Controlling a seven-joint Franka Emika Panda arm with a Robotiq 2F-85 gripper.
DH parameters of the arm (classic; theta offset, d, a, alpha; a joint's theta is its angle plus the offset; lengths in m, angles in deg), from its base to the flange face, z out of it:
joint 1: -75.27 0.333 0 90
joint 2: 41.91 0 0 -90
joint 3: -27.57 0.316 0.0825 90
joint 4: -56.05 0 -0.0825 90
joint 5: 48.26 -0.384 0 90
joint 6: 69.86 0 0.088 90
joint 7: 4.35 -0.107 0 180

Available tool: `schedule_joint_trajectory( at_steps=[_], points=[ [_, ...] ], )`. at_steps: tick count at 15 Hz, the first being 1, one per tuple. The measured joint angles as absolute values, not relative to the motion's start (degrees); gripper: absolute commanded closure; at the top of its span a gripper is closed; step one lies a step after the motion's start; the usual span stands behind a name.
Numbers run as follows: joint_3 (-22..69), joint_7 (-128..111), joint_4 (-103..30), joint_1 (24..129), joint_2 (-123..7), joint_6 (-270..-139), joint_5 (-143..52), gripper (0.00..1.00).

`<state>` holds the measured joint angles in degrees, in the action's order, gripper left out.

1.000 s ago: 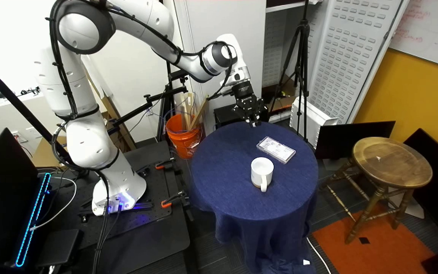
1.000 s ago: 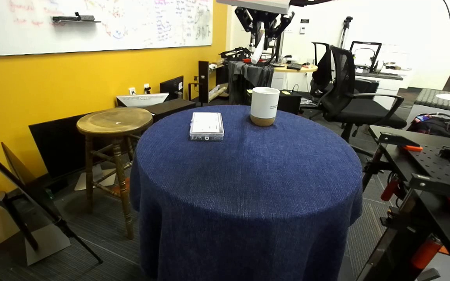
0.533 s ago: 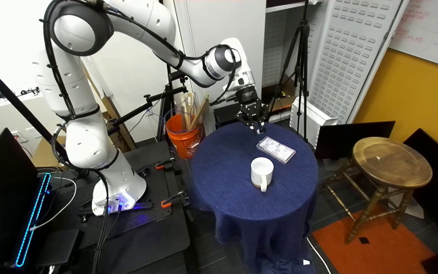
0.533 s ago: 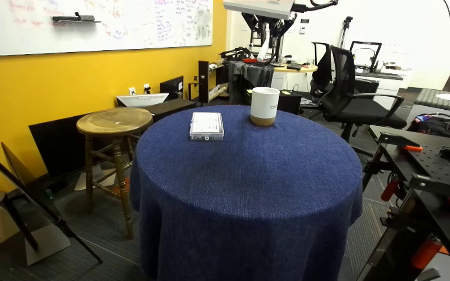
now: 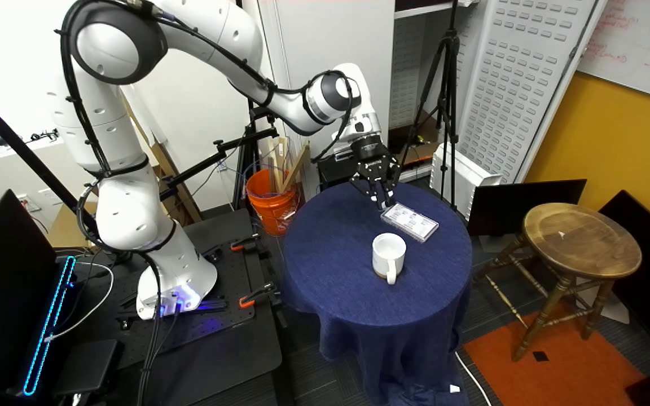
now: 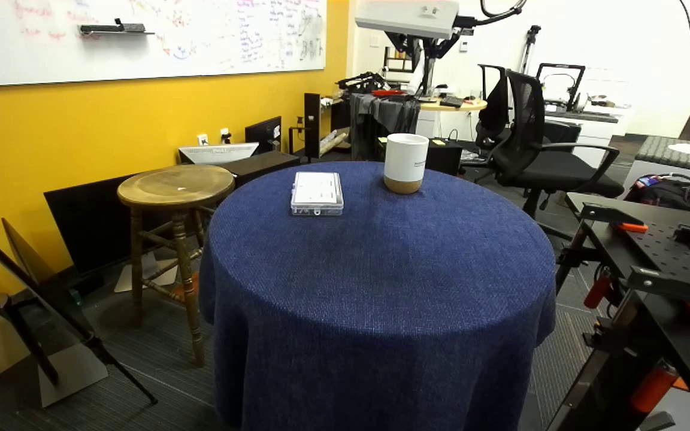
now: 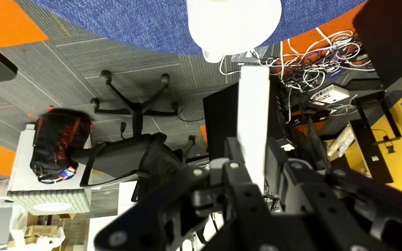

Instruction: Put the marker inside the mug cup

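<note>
On round table (image 5: 325, 248) draped in coarse-woven blue cloth (image 6: 375, 359): smooth white cylindrical mug cup (image 6: 405, 157), upright, near flat clear-sided box (image 6: 315, 194). Within gripper (image 7: 254, 152): slim pale marker (image 7: 252, 108), pinched by fingers (image 7: 233, 150) set apart only by its width, above table and outside mug cup. In wrist view, blunt marker end plain; in both exterior views, harder to make out. In exterior view: mug cup handle (image 5: 391, 274), orange bucket (image 5: 273, 211). In exterior view: handle hidden, cork-like base band (image 6: 403, 185), small lettering (image 6: 420, 163).

Room above mug (image 5: 387, 257) apparently open; box (image 5: 410, 222) near.
</note>
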<state>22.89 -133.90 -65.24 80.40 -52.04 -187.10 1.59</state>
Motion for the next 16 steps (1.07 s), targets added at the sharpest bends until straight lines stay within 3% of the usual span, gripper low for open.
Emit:
schedule_joint_trajectory(
  at_steps=[16],
  points=[
    [22.9,-136.9,-62.1,79.1,-59.7,-184.0,10.7,0.95]
  ],
)
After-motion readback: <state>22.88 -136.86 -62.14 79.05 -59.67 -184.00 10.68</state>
